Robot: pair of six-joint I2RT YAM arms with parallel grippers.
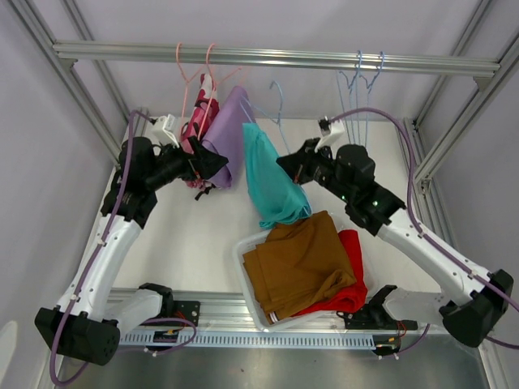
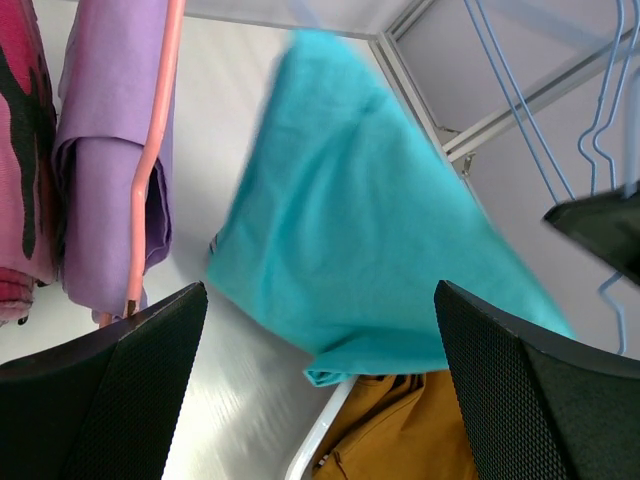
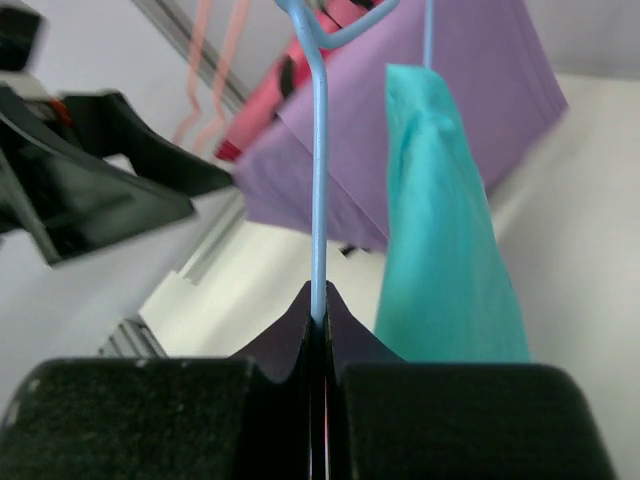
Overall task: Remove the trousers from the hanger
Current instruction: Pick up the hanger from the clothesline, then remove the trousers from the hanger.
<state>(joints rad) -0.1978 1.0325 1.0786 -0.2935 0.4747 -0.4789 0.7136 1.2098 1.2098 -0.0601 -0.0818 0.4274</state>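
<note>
The teal trousers (image 1: pixel 272 182) hang from a light blue wire hanger (image 1: pixel 278 99), their lower end drooping onto the white bin's rim. My right gripper (image 1: pixel 286 164) is shut on that hanger's wire (image 3: pixel 319 200), with the teal cloth (image 3: pixel 447 250) just beside it. My left gripper (image 2: pixel 318 300) is open and holds nothing, facing the teal trousers (image 2: pixel 370 230). In the top view the left gripper (image 1: pixel 214 161) sits beside the lilac trousers (image 1: pixel 230 131). They hang on a pink hanger (image 2: pixel 152 160) next to the pink camouflage trousers (image 1: pixel 198 123).
A white bin (image 1: pixel 242 250) at the front holds the mustard-brown trousers (image 1: pixel 296 261) and the red trousers (image 1: pixel 351 279). Bare blue hangers (image 1: pixel 358 87) hang at the right of the metal rail (image 1: pixel 324 60). Frame posts stand at both sides.
</note>
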